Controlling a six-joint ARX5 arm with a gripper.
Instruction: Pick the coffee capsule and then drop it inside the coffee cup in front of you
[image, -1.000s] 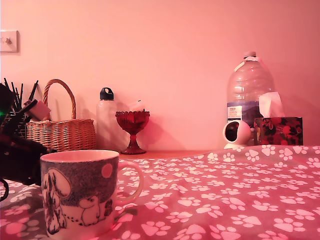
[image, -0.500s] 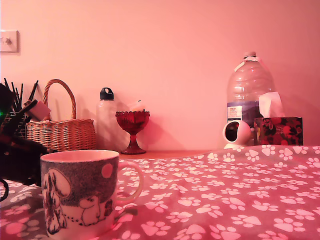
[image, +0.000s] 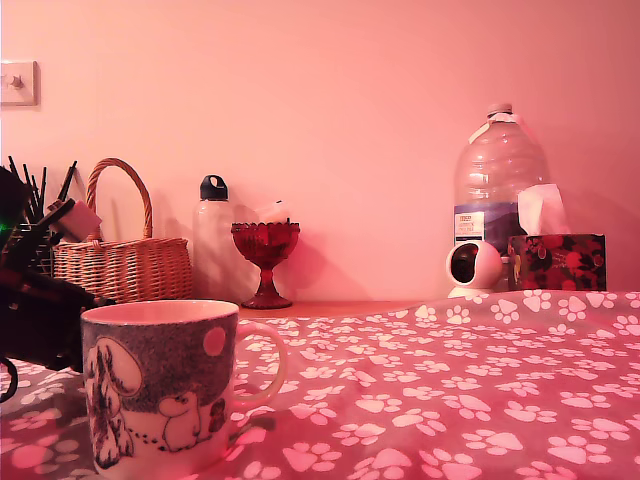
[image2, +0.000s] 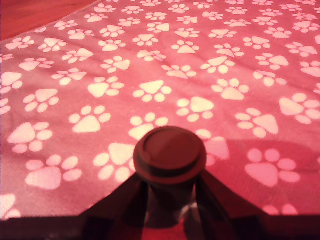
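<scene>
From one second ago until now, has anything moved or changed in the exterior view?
No visible change. The coffee cup stands in the same spot on the paw-print cloth, and the dark arm behind it at the exterior view's left has not shifted. Basket, goblet and bottles are as before.

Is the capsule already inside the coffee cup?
No: the wrist view shows the coffee capsule between the fingers of the gripper, above the paw-print cloth, with no coffee cup in that view.
</scene>
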